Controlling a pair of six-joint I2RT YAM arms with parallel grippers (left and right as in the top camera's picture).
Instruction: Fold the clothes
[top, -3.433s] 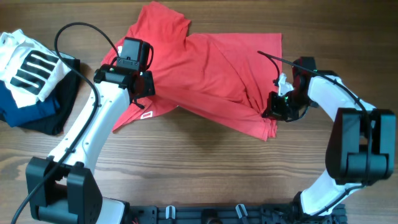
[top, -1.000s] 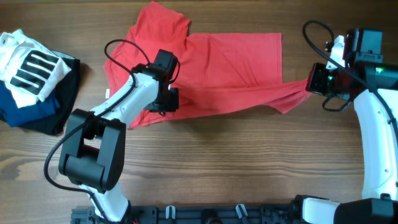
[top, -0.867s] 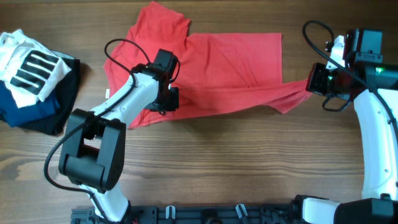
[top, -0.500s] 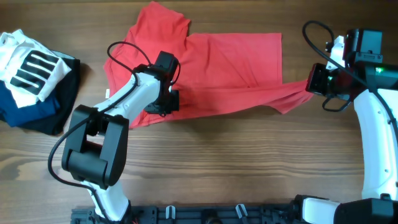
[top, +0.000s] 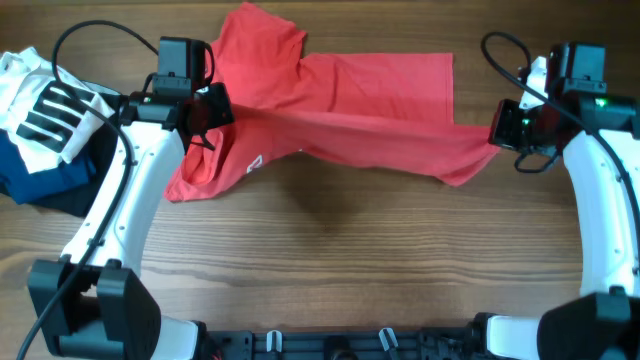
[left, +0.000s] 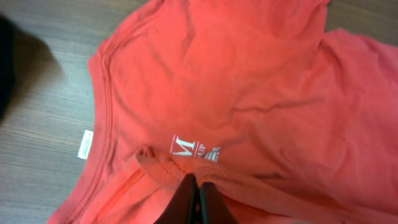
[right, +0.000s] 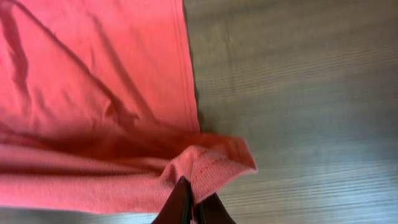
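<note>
Folding at an early stage; no finished fold shows. Left gripper (left: 198, 194) and right gripper (right: 189, 200), jaws together, each pinch an edge of the red T-shirt (top: 350, 95), holding one fold taut across mid-frame. Beyond it the body lies rumpled on the table (top: 320, 265), upper centre, with white lettering (left: 195, 149) and tag (left: 84, 144) exposed.

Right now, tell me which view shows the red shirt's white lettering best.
Left wrist: the white lettering sits close, its M legible on the red shirt. Overhead shows only a tiny white patch. Right wrist shows none, only a hem corner.
</note>
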